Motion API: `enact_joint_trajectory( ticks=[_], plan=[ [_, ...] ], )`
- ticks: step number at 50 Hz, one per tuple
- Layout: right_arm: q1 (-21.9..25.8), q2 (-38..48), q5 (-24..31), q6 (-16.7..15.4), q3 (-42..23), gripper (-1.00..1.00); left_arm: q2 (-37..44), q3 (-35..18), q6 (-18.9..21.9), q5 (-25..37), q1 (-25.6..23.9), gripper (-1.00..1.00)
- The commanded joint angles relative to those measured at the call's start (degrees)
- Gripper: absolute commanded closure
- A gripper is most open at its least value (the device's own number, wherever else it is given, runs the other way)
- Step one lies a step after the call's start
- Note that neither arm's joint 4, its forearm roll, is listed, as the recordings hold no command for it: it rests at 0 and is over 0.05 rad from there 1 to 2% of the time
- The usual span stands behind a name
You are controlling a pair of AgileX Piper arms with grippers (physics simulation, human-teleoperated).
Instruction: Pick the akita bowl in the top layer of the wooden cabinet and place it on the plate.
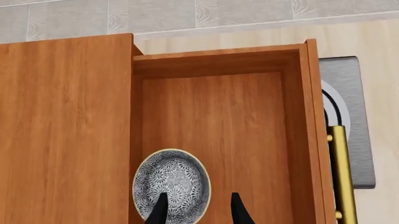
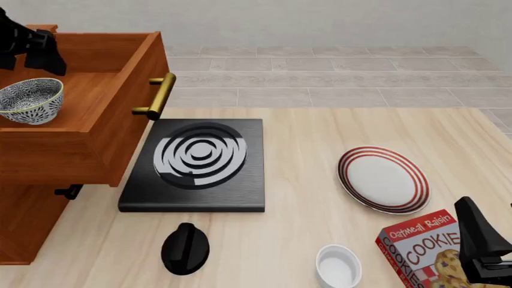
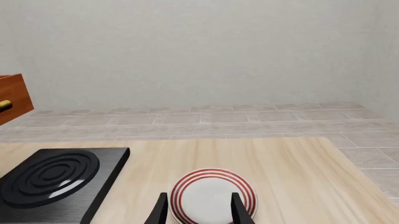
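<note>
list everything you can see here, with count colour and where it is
akita bowl: 1, blue-black and white, in the open top layer
wooden cabinet: 1, reddish-brown, table's left
stove: 1, black, beside cabinet
plate: 1, white with red rings, right of stove
white cup: 1, near edge
cookie box: 1, red, near right
black knob: 1, in front of stove
left end effector: open, above bowl
right end effector: open, facing plate
</note>
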Motion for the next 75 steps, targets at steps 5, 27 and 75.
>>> enact_joint_trajectory(
  ticks=[5, 27, 75],
  plan=[
    [0.0, 0.0, 0.0, 0.0, 0.0, -1.0, 0.1, 2.3, -1.7, -1.4, -1.5, -1.0],
    [-0.1, 0.0, 0.0, 0.2, 0.1, -1.0, -0.4, 6.8, -3.4, -4.1, -1.9, -1.0],
    [-0.1, 0.0, -0.1, 0.1, 0.1, -1.0, -0.7, 14.2, -5.4, -9.3, -2.2, -1.0]
  ],
)
